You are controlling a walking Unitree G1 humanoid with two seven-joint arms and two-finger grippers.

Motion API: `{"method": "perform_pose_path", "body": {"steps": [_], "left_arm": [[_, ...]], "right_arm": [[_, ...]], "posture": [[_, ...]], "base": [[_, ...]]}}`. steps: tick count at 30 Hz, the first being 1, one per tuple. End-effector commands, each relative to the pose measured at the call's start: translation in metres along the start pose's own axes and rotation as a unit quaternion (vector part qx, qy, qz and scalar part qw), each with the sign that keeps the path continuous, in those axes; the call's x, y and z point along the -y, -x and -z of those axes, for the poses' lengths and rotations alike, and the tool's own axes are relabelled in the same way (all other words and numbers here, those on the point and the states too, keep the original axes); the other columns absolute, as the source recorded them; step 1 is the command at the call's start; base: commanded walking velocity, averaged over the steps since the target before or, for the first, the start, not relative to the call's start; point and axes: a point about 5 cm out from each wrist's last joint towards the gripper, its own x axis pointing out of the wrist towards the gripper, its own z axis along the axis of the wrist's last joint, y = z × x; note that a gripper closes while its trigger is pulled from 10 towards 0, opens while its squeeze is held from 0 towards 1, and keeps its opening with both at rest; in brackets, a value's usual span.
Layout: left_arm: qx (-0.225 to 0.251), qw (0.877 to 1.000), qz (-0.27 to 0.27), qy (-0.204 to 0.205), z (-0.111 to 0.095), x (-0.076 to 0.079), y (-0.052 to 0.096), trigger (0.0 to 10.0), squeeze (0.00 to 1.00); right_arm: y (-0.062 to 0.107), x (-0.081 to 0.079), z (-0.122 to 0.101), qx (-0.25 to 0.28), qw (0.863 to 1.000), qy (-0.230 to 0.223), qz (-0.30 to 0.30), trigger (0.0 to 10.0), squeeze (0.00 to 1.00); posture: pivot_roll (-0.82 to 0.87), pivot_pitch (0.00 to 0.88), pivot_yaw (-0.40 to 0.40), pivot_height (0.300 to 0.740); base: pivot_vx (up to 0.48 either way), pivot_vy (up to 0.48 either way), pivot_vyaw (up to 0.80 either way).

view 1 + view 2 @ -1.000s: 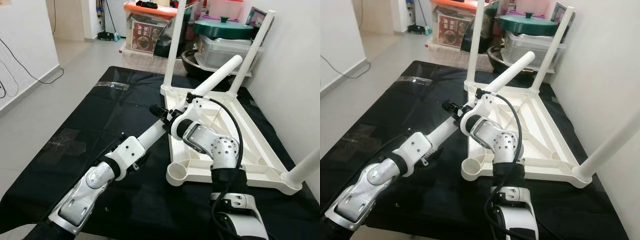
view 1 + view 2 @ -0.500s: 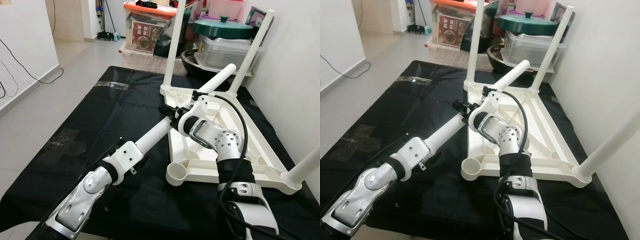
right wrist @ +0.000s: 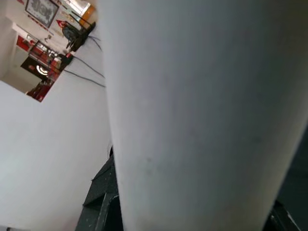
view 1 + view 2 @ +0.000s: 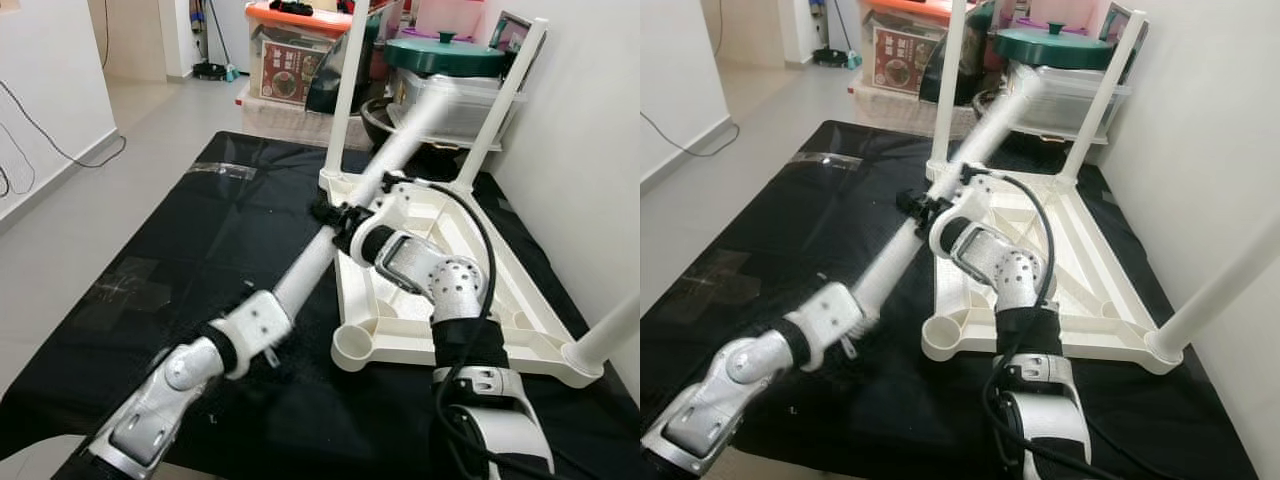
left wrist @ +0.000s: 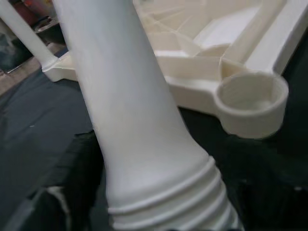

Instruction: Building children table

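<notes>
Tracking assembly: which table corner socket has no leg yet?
The near-left socket, an open round cup; the other three corners already hold upright legs.

Head eyes look down on the upturned table [image 4: 440,290]; wrist views press close to the leg [image 5: 139,130].

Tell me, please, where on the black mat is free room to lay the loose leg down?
The black mat is bare left of the upturned table top, and along its near edge. It is crowded behind, by the storage boxes, and between table top and right wall.
</notes>
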Motion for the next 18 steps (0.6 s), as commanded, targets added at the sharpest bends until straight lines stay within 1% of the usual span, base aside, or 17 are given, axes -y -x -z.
{"method": "perform_pose_path", "body": {"steps": [1,4,5,6,7,8,9,10,11,12,14,15,16,17,18], "left_arm": [[0.021,1.000,-0.005,0.017,-0.005,-0.003,0.002,10.0,1.00],[0.037,0.999,-0.022,0.024,-0.010,-0.009,0.003,10.0,1.00],[0.049,0.998,-0.027,0.033,-0.014,-0.011,0.006,10.0,1.00],[0.049,0.998,-0.027,0.033,-0.014,-0.011,0.006,10.0,1.00],[0.059,0.997,-0.031,0.042,-0.017,-0.013,0.008,10.0,1.00],[0.070,0.995,-0.039,0.055,-0.021,-0.016,0.012,10.0,1.00],[0.070,0.995,-0.039,0.055,-0.021,-0.016,0.012,10.0,1.00],[0.082,0.993,-0.047,0.071,-0.024,-0.020,0.019,10.0,1.00],[0.082,0.993,-0.047,0.071,-0.024,-0.020,0.019,10.0,1.00],[0.090,0.991,-0.058,0.082,-0.027,-0.026,0.027,10.0,1.00],[0.090,0.991,-0.058,0.082,-0.027,-0.026,0.027,10.0,1.00],[0.095,0.989,-0.065,0.090,-0.028,-0.030,0.033,10.0,1.00],[0.094,0.987,-0.084,0.100,-0.027,-0.035,0.039,10.0,0.41],[0.092,0.985,-0.096,0.106,-0.025,-0.038,0.043,10.0,0.41],[0.084,0.984,-0.114,0.108,-0.021,-0.041,0.046,10.0,0.00]], "right_arm": [[0.002,-0.001,-0.007,0.011,1.000,0.009,-0.003,0.0,0.00],[0.003,-0.001,-0.010,0.018,1.000,0.016,-0.002,0.0,0.00],[0.004,0.000,-0.015,0.027,0.999,0.024,0.000,0.0,0.00],[0.004,0.000,-0.015,0.027,0.999,0.024,0.000,0.0,0.00],[0.006,0.002,-0.019,0.036,0.999,0.032,0.003,0.0,0.00],[0.008,0.005,-0.030,0.055,0.997,0.045,0.014,0.0,0.00],[0.008,0.005,-0.030,0.055,0.997,0.045,0.014,0.0,0.00],[0.013,0.012,-0.046,0.082,0.994,0.064,0.033,0.0,0.00],[0.013,0.012,-0.046,0.082,0.994,0.064,0.033,0.0,0.00],[0.020,0.018,-0.066,0.111,0.990,0.076,0.049,0.0,0.00],[0.020,0.018,-0.066,0.111,0.990,0.076,0.049,0.0,0.00],[0.027,0.021,-0.082,0.136,0.985,0.090,0.062,0.0,0.00],[0.036,0.022,-0.103,0.171,0.977,0.105,0.075,0.0,0.00],[0.042,0.022,-0.115,0.192,0.971,0.113,0.082,0.0,0.00],[0.049,0.022,-0.128,0.216,0.965,0.120,0.089,0.0,0.00]], "posture": [[0.10,0.000,-0.116,0.740],[0.10,0.000,-0.115,0.740],[0.11,0.000,-0.115,0.740],[0.11,0.000,-0.115,0.740],[0.11,0.000,-0.115,0.740],[0.11,0.000,-0.117,0.740],[0.11,0.000,-0.117,0.740],[0.11,0.000,-0.124,0.740],[0.11,0.000,-0.124,0.740],[0.12,0.000,-0.130,0.740],[0.12,0.000,-0.130,0.740],[0.12,0.000,-0.133,0.740],[0.12,0.000,-0.134,0.740],[0.12,0.000,-0.134,0.740],[0.12,0.000,-0.134,0.740]], "base": [[0.000,0.000,0.00],[0.000,0.000,0.00],[0.000,0.000,0.00],[0.000,0.000,0.00],[0.000,0.000,0.00],[0.000,0.000,0.00],[0.000,0.000,0.00],[0.000,0.000,0.00],[0.000,0.000,0.00],[0.000,0.000,0.00],[0.000,0.000,0.00],[0.000,0.000,0.00],[0.000,0.000,0.00],[0.000,0.000,0.00],[0.000,0.000,0.00]]}}
